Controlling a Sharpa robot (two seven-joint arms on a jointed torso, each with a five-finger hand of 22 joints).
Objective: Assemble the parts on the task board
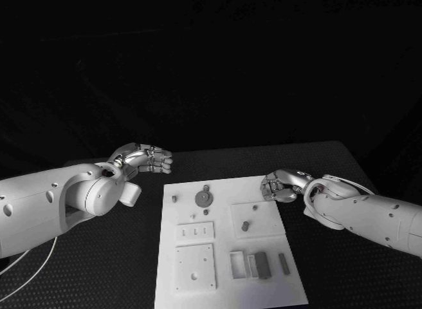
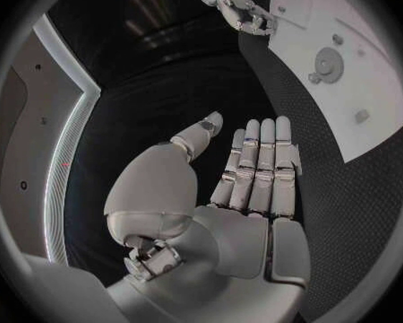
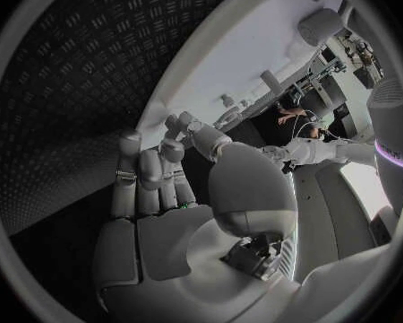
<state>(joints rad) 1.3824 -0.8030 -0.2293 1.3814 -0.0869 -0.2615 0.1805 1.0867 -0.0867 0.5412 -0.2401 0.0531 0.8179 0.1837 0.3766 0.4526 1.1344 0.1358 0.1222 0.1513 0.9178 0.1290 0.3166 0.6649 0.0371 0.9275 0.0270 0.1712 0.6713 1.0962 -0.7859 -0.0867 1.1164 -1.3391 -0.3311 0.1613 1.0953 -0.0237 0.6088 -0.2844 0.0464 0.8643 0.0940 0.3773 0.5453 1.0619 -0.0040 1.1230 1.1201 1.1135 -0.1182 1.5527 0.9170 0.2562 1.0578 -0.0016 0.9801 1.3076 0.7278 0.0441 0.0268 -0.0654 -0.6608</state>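
Board (image 1: 225,293) flat on the table (image 1: 109,283), between the 2 arms. Several small grey parts on it: a round disc (image 1: 204,197) near the far end, a peg (image 1: 246,226) on a raised square at mid-board, a block (image 1: 262,264) and a thin bar (image 1: 284,262) toward the near right corner.

Left hand (image 1: 146,158) hovering off the board's far left corner, fingers straight and close together, thumb apart, holding nothing. Right hand (image 1: 282,185) at the board's right edge near the far end, fingers curled inward; nothing seen in its grasp, though contact with the board edge cannot be told.

Parts judged light, rigid and smooth, likely plastic or metal, so prone to slipping or tipping under a careless pinch. Best taken by thumb and fingertip across the narrow sides: bar and block at mid-length, peg by its top, disc by its rim.
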